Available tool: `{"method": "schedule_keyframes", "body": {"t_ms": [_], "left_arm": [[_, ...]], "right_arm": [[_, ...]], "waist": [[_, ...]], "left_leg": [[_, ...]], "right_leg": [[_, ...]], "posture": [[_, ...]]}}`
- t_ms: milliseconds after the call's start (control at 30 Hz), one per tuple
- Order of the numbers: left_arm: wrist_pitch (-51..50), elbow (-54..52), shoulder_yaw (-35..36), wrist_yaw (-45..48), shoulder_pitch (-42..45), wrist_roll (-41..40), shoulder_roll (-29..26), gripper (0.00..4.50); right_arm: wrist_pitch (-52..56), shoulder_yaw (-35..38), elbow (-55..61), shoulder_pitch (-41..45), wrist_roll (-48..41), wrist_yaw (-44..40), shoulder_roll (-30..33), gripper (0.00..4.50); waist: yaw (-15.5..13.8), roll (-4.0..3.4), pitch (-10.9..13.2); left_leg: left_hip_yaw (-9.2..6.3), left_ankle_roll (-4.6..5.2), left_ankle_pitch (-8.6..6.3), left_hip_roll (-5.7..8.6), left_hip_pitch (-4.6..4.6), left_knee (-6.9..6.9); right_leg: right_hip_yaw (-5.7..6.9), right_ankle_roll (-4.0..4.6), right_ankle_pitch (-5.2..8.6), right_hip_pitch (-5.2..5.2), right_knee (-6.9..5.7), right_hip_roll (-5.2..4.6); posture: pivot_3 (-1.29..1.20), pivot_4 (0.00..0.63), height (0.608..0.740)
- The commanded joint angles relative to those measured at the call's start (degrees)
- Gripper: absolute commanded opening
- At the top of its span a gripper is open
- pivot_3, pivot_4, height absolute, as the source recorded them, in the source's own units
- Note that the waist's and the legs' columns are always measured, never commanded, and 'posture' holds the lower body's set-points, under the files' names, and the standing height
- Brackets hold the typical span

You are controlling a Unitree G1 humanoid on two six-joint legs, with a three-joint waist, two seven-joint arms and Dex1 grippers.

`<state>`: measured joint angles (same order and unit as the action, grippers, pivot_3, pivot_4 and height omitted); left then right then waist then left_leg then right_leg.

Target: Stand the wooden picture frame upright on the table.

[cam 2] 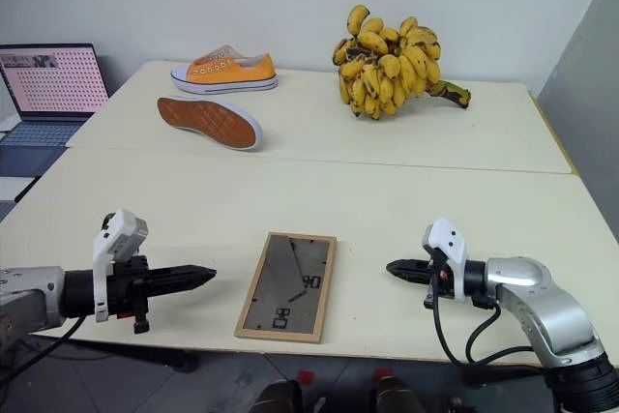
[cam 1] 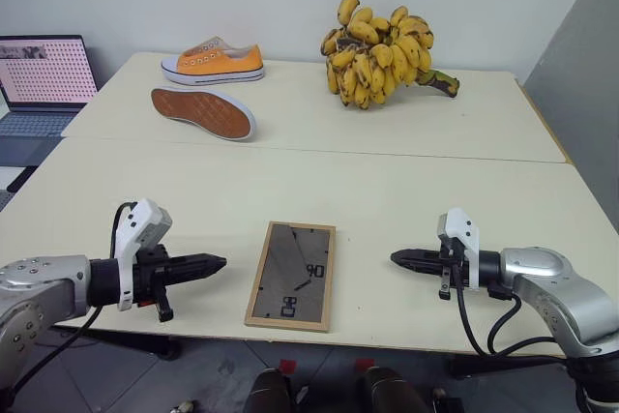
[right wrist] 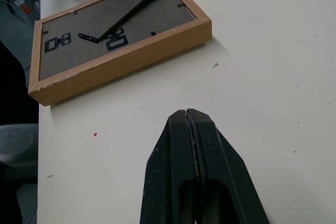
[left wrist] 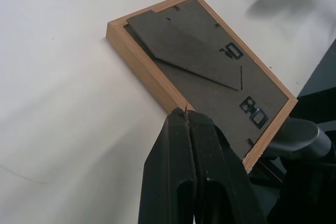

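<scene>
The picture frame (cam 1: 291, 276) is lying flat, back side up, at the near edge of the table (cam 1: 387, 191), between the 2 grippers. Its dark backing board is showing, with the stand flap lying folded against it and small metal hangers near the nearer end. The left gripper (cam 1: 215, 262) is hovering just beside the frame's left long edge, pointing toward it, with its 2 black fingers (left wrist: 191, 145) pressed together and holding nothing. The right gripper (cam 1: 401, 258) is sitting a little apart from the frame's right long edge, also pointing at it, its fingers closed and empty. Farther back on the table, 2 orange sneakers (cam 1: 213, 60) are resting, 1 upright and 1 on its side showing its sole, near a large bunch of bananas (cam 1: 379, 53). A laptop (cam 1: 41, 79) is standing open off the table's far left corner.
</scene>
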<state>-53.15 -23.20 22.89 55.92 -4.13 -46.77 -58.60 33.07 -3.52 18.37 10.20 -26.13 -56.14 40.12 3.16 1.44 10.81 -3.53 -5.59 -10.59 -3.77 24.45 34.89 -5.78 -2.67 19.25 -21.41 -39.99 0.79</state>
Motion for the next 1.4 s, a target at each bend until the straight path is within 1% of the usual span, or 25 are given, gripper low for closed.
{"method": "schedule_keyframes", "body": {"t_ms": [33,100,167,233,300,367,467,600,700,833,1100,1267,1400], "left_arm": [[3.0,-0.3,-0.2,1.2,-0.4,3.2,-2.1,0.05],[4.7,1.5,-3.4,1.0,0.6,7.1,-3.7,0.05],[4.7,4.7,-6.8,-0.6,4.0,9.8,-3.9,0.05],[3.2,6.9,-11.9,-2.8,8.4,12.5,-3.5,0.05],[2.0,7.0,-17.4,-4.1,12.0,14.9,-2.3,0.05],[1.4,6.4,-20.9,-4.8,13.9,16.1,-1.1,0.05],[1.0,4.8,-24.9,-6.0,16.0,16.8,2.1,0.05],[-0.7,4.8,-28.3,-8.2,18.4,17.4,6.9,0.05],[-1.7,5.6,-29.4,-9.3,19.9,17.7,9.6,0.05],[-2.8,6.4,-29.6,-10.3,21.1,18.0,11.7,0.05],[-4.9,6.1,-28.2,-11.1,22.1,17.4,13.6,0.05],[-5.6,5.3,-27.2,-11.3,21.5,17.1,13.3,0.05],[-5.6,5.0,-26.7,-11.3,21.0,17.0,12.9,0.05]], "right_arm": [[-1.0,0.2,0.3,0.7,0.0,0.1,-0.2,0.00],[-1.6,-0.4,-0.3,1.0,0.8,0.4,-0.7,0.00],[-2.5,-1.6,-1.1,1.5,2.0,0.7,-1.4,0.00],[-4.2,-3.3,-2.5,2.0,4.0,1.4,-2.5,0.00],[-5.8,-5.2,-4.2,2.7,6.1,2.4,-4.1,0.00],[-6.7,-6.2,-5.3,3.2,7.2,2.9,-5.2,0.00],[-7.1,-7.4,-6.1,4.1,8.3,3.7,-6.9,0.00],[-7.2,-8.2,-6.9,5.4,9.2,4.2,-8.5,0.00],[-6.9,-8.9,-7.4,6.6,9.8,4.5,-9.7,0.00],[-6.6,-10.1,-7.9,8.1,10.2,5.0,-11.5,0.00],[-6.2,-11.2,-10.3,10.8,10.8,5.8,-14.2,0.00],[-6.5,-8.3,-10.7,9.6,10.7,5.2,-11.5,0.00],[-6.3,-7.7,-9.3,7.4,10.2,4.1,-9.3,0.00]], "waist": [[0.0,0.00,0.0],[0.0,0.00,0.0],[0.0,-0.01,0.0],[0.0,0.00,0.0],[0.0,0.00,0.0],[0.0,0.01,0.0],[-0.1,0.01,0.0],[-0.2,0.01,0.0],[-0.3,0.01,0.0],[-0.7,0.01,0.0],[-1.3,0.00,0.0],[-1.3,0.01,0.0],[-1.3,0.01,0.0]], "left_leg": [[0.00,0.00,0.00,0.00,0.00,0.00],[0.00,0.00,0.00,0.00,-0.01,0.00],[-0.01,0.00,0.00,0.01,-0.05,0.01],[-0.01,0.01,0.01,0.01,-0.08,0.01],[-0.02,0.01,0.01,0.00,-0.08,0.06],[0.01,0.01,0.01,0.04,-0.06,0.07],[0.03,0.01,0.01,0.03,0.01,0.06],[-0.06,0.01,0.01,0.02,0.01,0.05],[-0.07,0.01,0.01,0.03,-0.02,0.10],[-0.07,0.01,0.02,0.06,-0.02,0.19],[-0.09,0.01,0.02,0.06,-0.01,0.22],[-0.10,0.01,0.02,0.06,-0.02,0.22],[-0.10,0.01,0.02,0.06,-0.01,0.22]], "right_leg": [[0.00,0.00,0.00,0.00,0.00,0.00],[0.01,0.00,0.00,0.00,-0.01,0.01],[0.00,0.00,0.00,0.04,-0.02,0.00],[0.01,-0.02,0.01,0.05,-0.04,0.02],[0.02,-0.06,0.00,0.06,-0.04,0.04],[-0.02,-0.11,-0.02,0.07,-0.01,0.02],[-0.04,-0.08,-0.07,0.02,0.00,0.02],[0.03,-0.07,-0.07,0.00,-0.10,0.04],[0.04,-0.08,-0.07,0.07,-0.12,0.04],[0.02,-0.16,-0.11,0.11,-0.11,0.03],[0.03,-0.16,-0.12,0.13,-0.11,0.03],[0.04,-0.16,-0.12,0.14,-0.11,0.03],[0.04,-0.16,-0.12,0.14,-0.10,0.03]], "posture": [[0.00,0.150,0.740],[0.00,0.150,0.740],[0.00,0.150,0.740],[0.00,0.150,0.740],[0.00,0.150,0.740],[0.00,0.150,0.740],[0.00,0.150,0.740],[0.00,0.150,0.740],[0.00,0.150,0.740],[0.00,0.150,0.740],[0.00,0.150,0.740],[0.00,0.150,0.740],[0.00,0.150,0.740]]}}
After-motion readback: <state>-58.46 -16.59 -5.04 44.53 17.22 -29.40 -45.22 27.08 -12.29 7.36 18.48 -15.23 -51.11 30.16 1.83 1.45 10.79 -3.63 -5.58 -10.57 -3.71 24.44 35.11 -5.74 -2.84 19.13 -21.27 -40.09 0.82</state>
